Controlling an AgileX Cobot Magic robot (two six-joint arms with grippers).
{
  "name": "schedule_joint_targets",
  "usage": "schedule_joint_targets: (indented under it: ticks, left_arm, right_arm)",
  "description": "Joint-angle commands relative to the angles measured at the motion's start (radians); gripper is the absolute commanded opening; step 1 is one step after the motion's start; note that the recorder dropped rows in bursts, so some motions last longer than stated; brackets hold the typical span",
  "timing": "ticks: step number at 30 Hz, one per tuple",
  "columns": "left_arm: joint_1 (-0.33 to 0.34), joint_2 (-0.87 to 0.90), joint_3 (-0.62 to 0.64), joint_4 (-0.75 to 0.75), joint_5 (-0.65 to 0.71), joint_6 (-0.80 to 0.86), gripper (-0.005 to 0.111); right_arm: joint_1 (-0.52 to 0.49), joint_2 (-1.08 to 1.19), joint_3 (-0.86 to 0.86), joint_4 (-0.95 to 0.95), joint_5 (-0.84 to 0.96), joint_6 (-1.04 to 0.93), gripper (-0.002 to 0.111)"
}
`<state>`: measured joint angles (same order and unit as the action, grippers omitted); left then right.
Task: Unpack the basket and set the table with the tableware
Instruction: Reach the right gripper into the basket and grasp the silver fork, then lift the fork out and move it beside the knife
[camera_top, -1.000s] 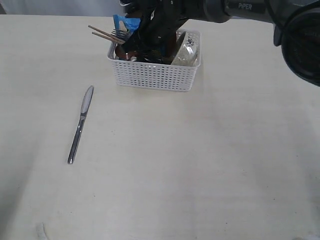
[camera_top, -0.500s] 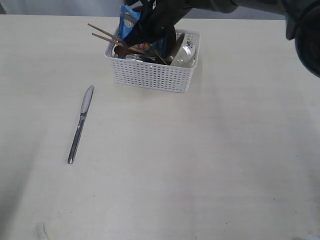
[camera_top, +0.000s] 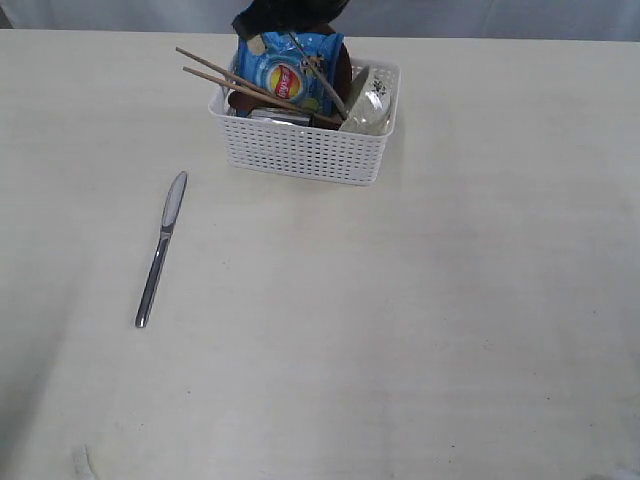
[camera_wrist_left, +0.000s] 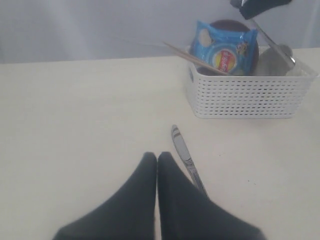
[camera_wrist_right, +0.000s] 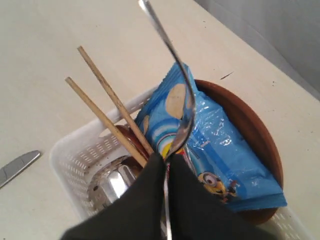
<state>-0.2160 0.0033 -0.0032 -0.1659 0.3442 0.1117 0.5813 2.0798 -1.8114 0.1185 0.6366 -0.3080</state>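
Bright, even light; faint shadow beside the basket (camera_top: 305, 155); wrist views slightly soft.

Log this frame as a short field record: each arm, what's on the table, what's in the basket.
right gripper: jaws shut on fork, above basket
left gripper: jaws shut, empty
on table: knife
in basket: chopsticks, brown plate, blue snack packet
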Motion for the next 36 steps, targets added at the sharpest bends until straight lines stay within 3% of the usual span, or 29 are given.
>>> schedule_joint_targets:
  ticks: [1, 7, 15, 25, 36]
  left_arm:
    - [-0.006, -0.003, 0.003, 0.001, -0.002, 0.0, 0.0]
    - [-0.006, -0.003, 0.003, 0.001, -0.002, 0.0, 0.0]
    - [-0.006, -0.003, 0.003, 0.001, -0.002, 0.0, 0.0]
    - [-0.006, -0.003, 0.003, 0.003, -0.002, -0.003, 0.0]
    - [-0.006, -0.003, 0.003, 0.003, -0.002, 0.0, 0.0]
  right_arm:
    - [0.029, -0.073, 0.004, 0.012, 0.018, 0.034, 0.0]
    - [0.076, -0.126, 0.004, 0.03, 0.065, 0.107, 0.0]
    - [0.131, -0.136, 0.108, 0.248, 0.111, 0.155, 0.0]
    - [0.178, -0.137, 0.413, 0.641, -0.084, 0.151, 0.0]
    - [0.232, -0.13, 0.627, 0.813, -0.313, 0.132, 0.0]
